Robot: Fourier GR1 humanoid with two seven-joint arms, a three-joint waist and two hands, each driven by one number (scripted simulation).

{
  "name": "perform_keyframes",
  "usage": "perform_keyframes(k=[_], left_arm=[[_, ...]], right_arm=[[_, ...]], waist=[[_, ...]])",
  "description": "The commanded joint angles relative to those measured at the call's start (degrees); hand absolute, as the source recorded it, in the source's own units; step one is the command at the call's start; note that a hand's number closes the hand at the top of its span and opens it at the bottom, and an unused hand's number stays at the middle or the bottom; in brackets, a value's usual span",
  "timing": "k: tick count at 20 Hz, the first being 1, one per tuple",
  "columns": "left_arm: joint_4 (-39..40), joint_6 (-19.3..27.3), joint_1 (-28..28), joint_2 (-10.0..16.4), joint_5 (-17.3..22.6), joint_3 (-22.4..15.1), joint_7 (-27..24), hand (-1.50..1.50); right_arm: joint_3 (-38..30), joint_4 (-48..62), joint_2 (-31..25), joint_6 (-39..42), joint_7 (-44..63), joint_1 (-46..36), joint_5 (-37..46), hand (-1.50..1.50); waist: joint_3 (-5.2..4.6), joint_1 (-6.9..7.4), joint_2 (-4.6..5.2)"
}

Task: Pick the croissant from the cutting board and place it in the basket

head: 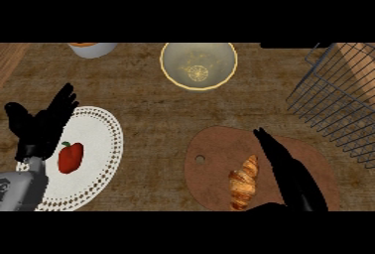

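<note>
My right robot hand point(289, 171) is open just right of the croissant point(244, 182) on the board point(212, 173), my left robot hand point(38, 128) open well left.

The counter point(147, 106) bears plate point(102, 130), cutting board point(214, 171), bowl point(221, 55), wire basket point(330, 109) and perhaps a cup point(92, 48).

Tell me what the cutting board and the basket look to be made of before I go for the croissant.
Cutting board: probably wood, with a matte reddish-brown face, no shine and a small hanging hole near its left edge. No grain shows, so it could be a composite. Basket: thin dark wire, likely metal, in an open grid you can see the counter through.
</note>
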Motion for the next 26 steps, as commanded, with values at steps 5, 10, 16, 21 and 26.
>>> perform_keyframes(k=[5,10,16,21,26], left_arm=[[-2.41,-2.11,1.71,-2.27,-1.51,2.46,1.93,0.0],[-3.73,-1.6,3.95,-4.0,-4.18,3.11,0.43,0.0],[-1.61,-1.74,-1.86,-4.02,-5.94,5.02,3.7,0.0],[-1.47,-3.96,0.63,-5.14,-6.2,5.7,1.2,0.0],[1.55,-5.56,1.66,-5.62,-7.3,6.37,-3.29,0.0]], right_arm=[[0.48,-0.69,1.04,-1.37,-7.23,6.26,-0.13,-1.5],[0.73,-5.05,0.7,2.27,-6.85,6.88,-0.53,-1.5],[1.05,3.56,3.25,-0.2,-7.7,3.04,5.25,-1.5],[0.94,0.75,2.32,2.21,-5.24,5.5,6.32,-1.5],[2.33,10.85,3.54,-2.61,-11.08,3.52,10.27,1.5]], waist=[[-0.01,-0.02,-0.06],[-0.02,-0.01,-0.07],[-0.01,-0.05,-0.01],[-0.02,-0.05,-0.05],[-0.01,0.1,-0.02]])
